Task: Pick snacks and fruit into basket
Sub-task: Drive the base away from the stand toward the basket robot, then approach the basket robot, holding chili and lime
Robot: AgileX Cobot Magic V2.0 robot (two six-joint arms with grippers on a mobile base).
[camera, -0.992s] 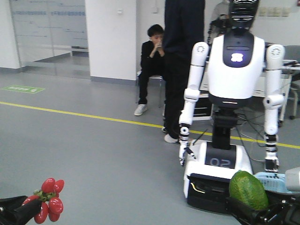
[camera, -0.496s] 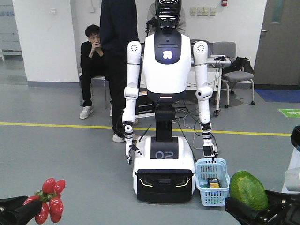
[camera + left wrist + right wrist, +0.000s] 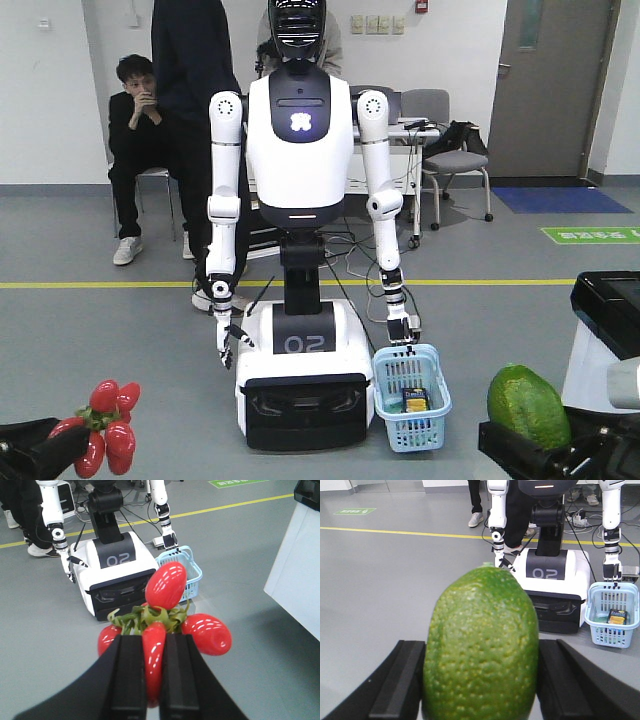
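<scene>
My left gripper [image 3: 152,642] is shut on one red oval of the fruit cluster [image 3: 166,585], held up at the lower left [image 3: 105,425]. The round green fruit [image 3: 482,645] sits squeezed between the fingers of my right gripper [image 3: 482,685], at the lower right [image 3: 528,405]. The pale blue basket [image 3: 415,432] hangs from the hand of a white humanoid robot [image 3: 300,150] ahead of me, just above the floor. A dark snack carton with yellow on it [image 3: 415,400] lies inside. The basket also shows in the wrist views [image 3: 194,577] [image 3: 612,635].
The humanoid stands on a wheeled base marked 02 [image 3: 305,385]. Behind it a person sits [image 3: 135,110] and another stands. A white unit with a black top [image 3: 605,330] is at my right. A yellow line [image 3: 100,285] crosses the grey floor.
The whole scene has slid left in the front view: the humanoid and basket now sit near the centre. Both grippers keep the same hold on their fruit.
</scene>
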